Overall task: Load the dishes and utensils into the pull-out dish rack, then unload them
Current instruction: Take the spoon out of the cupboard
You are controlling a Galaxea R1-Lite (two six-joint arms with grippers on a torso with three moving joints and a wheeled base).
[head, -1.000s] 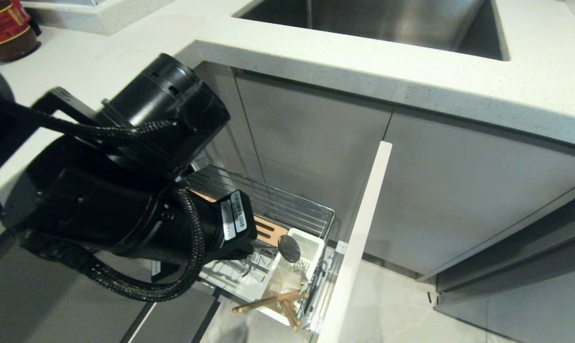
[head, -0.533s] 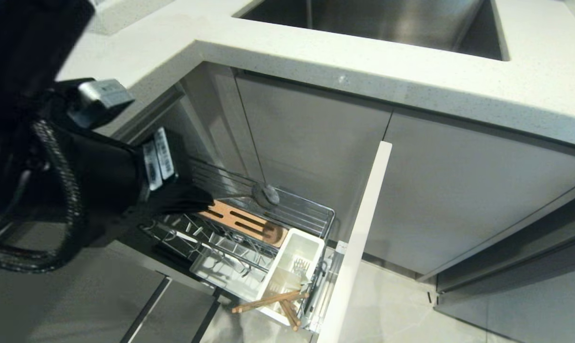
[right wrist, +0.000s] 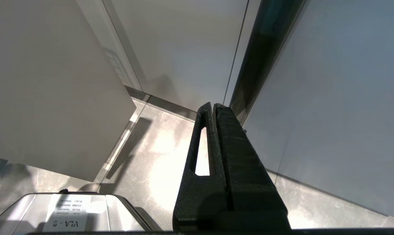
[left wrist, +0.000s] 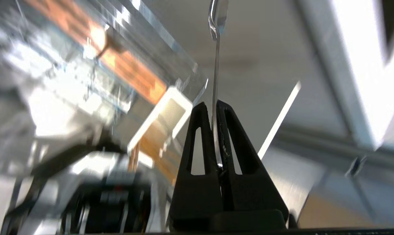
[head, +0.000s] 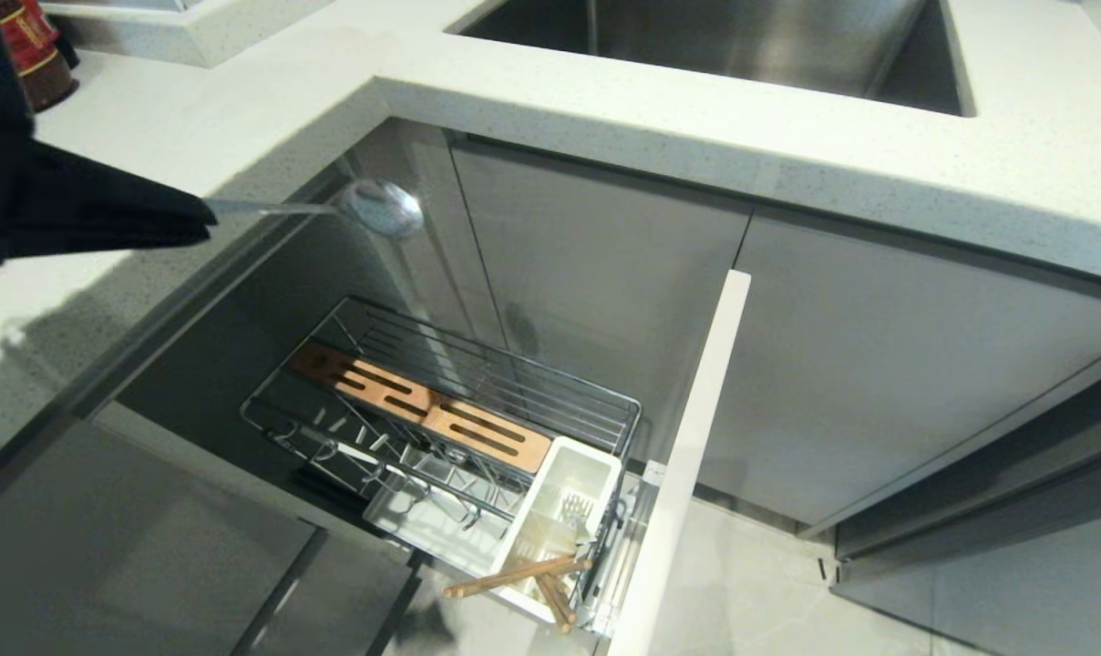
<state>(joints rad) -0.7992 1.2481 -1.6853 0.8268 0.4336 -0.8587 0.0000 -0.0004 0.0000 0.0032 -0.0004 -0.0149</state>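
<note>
The left arm (head: 22, 182) is cut off by the head view's edge. In the left wrist view the rack (left wrist: 96, 65) is blurred, and the spoon (left wrist: 216, 49) bowl runs past the edge.

Matte black left pincer (left wrist: 213, 106) with tapered fingers (left wrist: 197, 137) bearing slotted cut-outs.

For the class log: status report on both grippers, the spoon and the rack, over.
Left gripper shut on spoon, held beside counter edge, above rack. Right gripper shut, empty, parked low. Chopsticks in cutlery cup. Nothing in the way.
</note>
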